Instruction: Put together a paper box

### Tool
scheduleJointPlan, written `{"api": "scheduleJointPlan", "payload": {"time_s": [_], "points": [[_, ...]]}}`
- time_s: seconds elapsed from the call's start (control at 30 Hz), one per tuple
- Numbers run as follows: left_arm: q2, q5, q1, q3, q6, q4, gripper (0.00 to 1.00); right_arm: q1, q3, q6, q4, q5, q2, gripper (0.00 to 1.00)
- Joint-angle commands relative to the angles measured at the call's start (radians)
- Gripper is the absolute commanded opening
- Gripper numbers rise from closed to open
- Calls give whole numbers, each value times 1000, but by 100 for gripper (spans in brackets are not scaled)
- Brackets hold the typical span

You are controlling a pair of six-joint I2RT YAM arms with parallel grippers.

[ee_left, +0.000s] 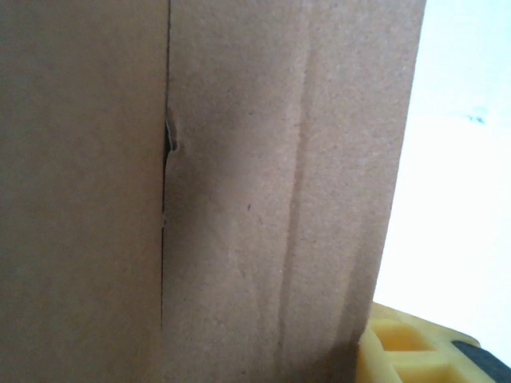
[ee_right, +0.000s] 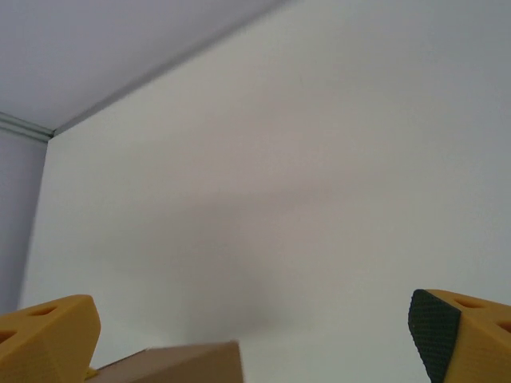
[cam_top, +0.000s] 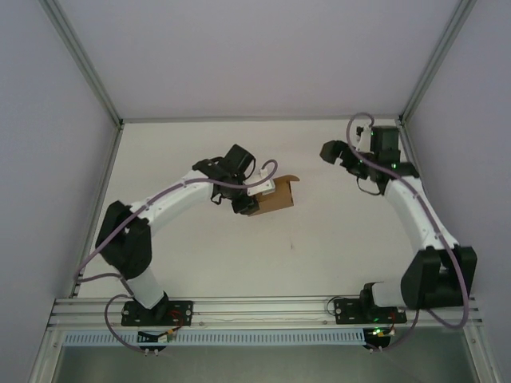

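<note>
Left pincer (cam_top: 252, 203) grips the brown paper box (cam_top: 281, 195), seam gaping.

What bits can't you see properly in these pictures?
- Left wrist view: the paper box sits right against the camera and hides the left gripper, bar one yellow finger, so whether it grips is unclear.
- Top view: the box's folds are too small to make out, and the left gripper covers its left end.
- Right wrist view: a brown edge is cut off by the picture's bottom.
</note>
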Motion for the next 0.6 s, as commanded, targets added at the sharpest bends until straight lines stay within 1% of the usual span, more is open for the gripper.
{"api": "scheduleJointPlan", "payload": {"time_s": [0.0,0.07,0.1,0.13,0.17,0.23,0.33,0.4,0.53,0.57], "points": [[62,10,4,72,1,-128,36,8,-108,-302,363,-125,-39,100],[86,-6,4,83,-10,-121,36,10,-61,-365,275,-294,-26,100],[95,-12,5,84,-11,-114,36,17,-25,-398,203,-363,-6,100],[103,-21,4,84,-16,-104,36,27,3,-444,138,-399,14,100],[109,-30,5,84,-17,-96,36,40,25,-497,76,-409,35,98],[127,-55,5,88,-25,-89,36,83,58,-600,-25,-381,73,95],[148,-67,3,96,-31,-93,36,141,107,-699,-121,-335,129,93],[157,-68,3,97,-34,-98,36,180,139,-743,-183,-301,177,92],[153,-73,3,78,-38,-68,36,223,252,-819,-347,-253,295,83],[154,-83,3,77,-41,-64,36,231,273,-828,-370,-233,321,82]]}}
